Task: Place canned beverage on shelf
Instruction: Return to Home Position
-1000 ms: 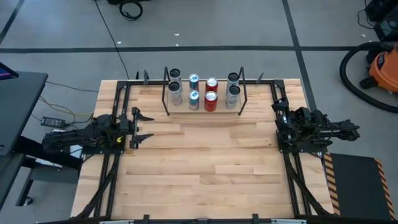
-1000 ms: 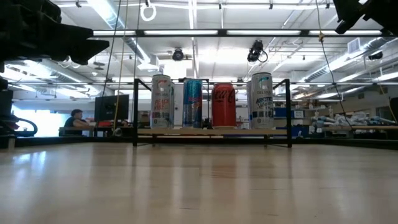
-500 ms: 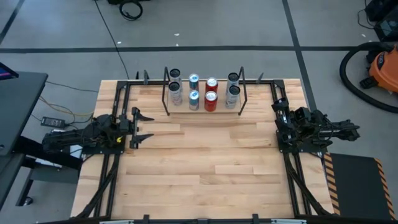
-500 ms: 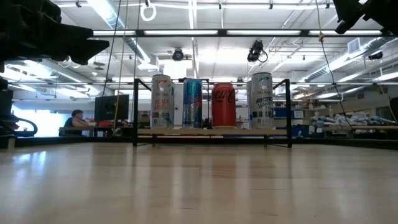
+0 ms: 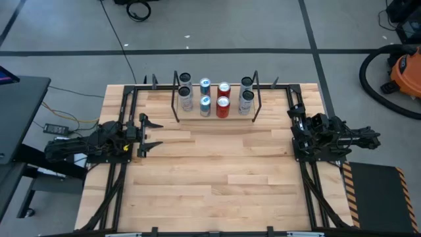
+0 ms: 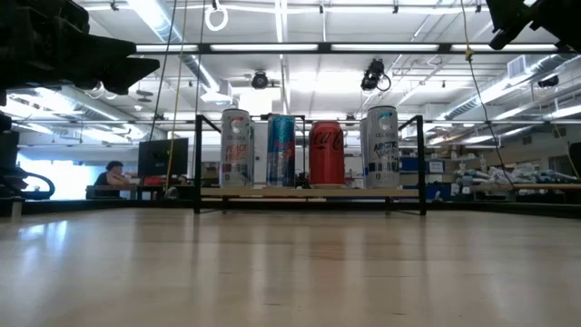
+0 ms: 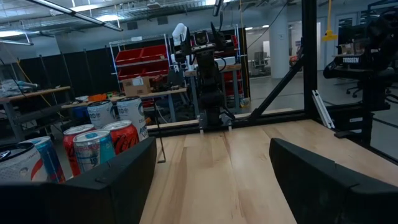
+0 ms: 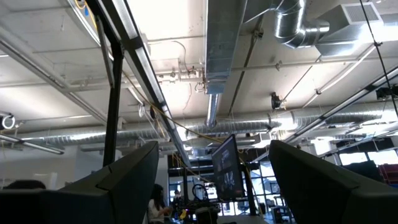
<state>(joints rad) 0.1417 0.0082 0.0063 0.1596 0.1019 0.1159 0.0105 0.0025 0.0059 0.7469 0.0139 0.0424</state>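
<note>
The shelf [image 5: 215, 117], a light wooden board between two black rod end frames, stands at the far middle of the table. Several cans stand upright on it in two rows, white, blue and red [image 5: 222, 106] [image 6: 327, 153] [image 7: 121, 134]. My left gripper [image 5: 148, 135] [image 7: 211, 180] waits open at the table's left edge, pointing level toward the right, with nothing between its fingers. At the right edge, my right gripper [image 5: 296, 126] [image 8: 211, 180] is also open and tipped upward, so its wrist view sees mostly the ceiling. No gripper holds a can.
The butcher-block tabletop [image 5: 217, 171] stretches between the two arms, in front of the shelf. Black frame rails [image 5: 118, 191] run along the left and right edges. A person [image 6: 113, 173] sits in the room behind. An orange vacuum [image 5: 398, 72] stands on the floor at the right.
</note>
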